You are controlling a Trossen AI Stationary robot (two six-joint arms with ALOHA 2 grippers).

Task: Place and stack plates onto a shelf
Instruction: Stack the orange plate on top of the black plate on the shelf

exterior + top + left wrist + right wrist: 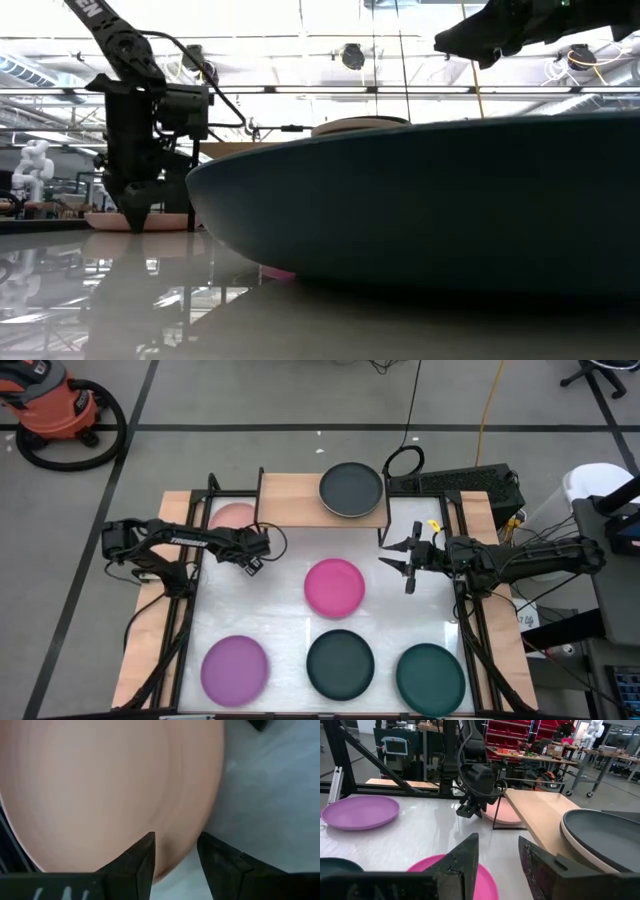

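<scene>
The shelf [290,500] stands at the table's far edge. On its right half a charcoal plate [351,490] sits on a beige plate [580,847]. A salmon plate [230,515] lies flat on the table by the shelf's left end. My left gripper [258,557] points down close above that plate's near right rim [170,867]. Its fingers are open, one over the plate and one over the table; no touch shows. My right gripper [392,557] hangs open in the air right of the magenta plate [334,587].
A purple plate [235,668], a dark plate [340,663] and a teal plate [430,678] lie along the table's near edge; the dark one fills the low view [430,210]. Black frame posts [185,610] stand at both sides. Bare white table shows around the magenta plate.
</scene>
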